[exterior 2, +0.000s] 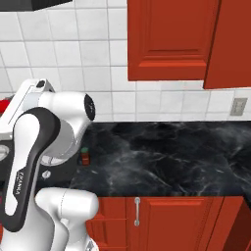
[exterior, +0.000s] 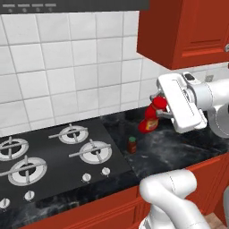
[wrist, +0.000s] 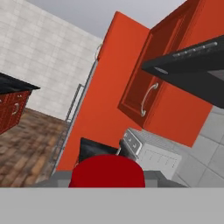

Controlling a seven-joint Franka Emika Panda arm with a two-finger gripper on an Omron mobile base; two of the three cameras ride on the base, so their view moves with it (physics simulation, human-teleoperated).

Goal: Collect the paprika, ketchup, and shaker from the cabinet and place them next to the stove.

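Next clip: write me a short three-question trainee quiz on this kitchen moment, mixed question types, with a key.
1. True or false: the gripper is shut on the ketchup, which hangs tilted above the counter.
2. Which task item already stands on the counter beside the stove?
A. the shaker
B. the paprika
C. a pan
3. Fill in: in the hand view, the red shape at the bottom between the fingertips is the bottle's ____.

Key: 1 true; 2 B; 3 cap.
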